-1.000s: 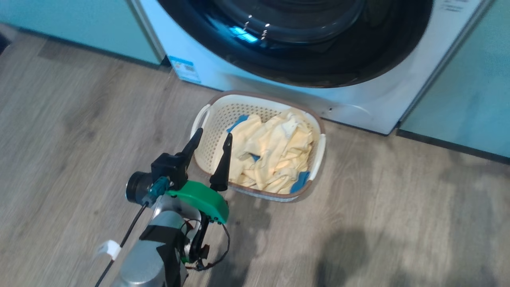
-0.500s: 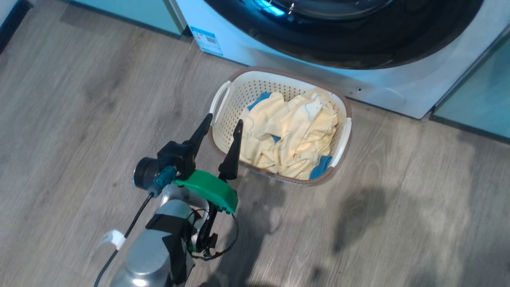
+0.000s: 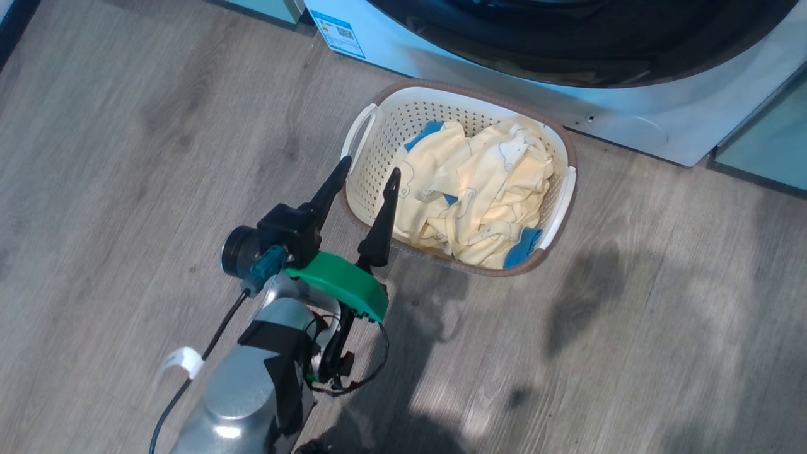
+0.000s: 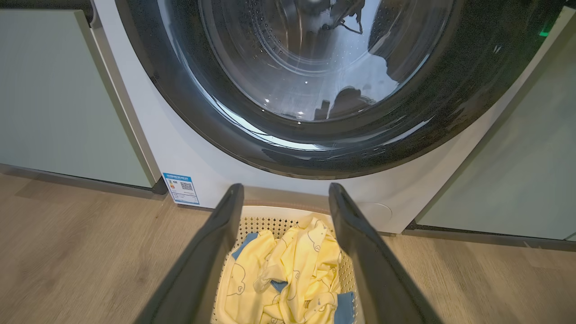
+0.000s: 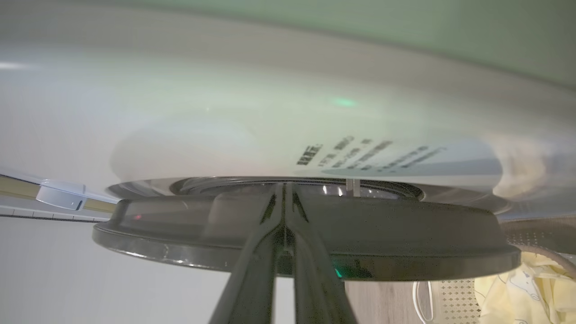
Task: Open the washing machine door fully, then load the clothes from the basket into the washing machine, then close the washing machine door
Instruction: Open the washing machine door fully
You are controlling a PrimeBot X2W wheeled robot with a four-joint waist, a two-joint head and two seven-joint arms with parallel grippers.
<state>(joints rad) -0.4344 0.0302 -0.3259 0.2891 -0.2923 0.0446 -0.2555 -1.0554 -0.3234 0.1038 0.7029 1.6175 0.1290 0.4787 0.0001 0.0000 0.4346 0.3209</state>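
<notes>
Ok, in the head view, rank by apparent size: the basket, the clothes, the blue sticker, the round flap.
1. cream perforated plastic basket
2. pale yellow clothes inside it
3. small blue sticker and round white service flap, too alike to rank

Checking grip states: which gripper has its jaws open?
The left gripper, jaws spread near the basket; the right gripper has its jaws pressed together.
</notes>
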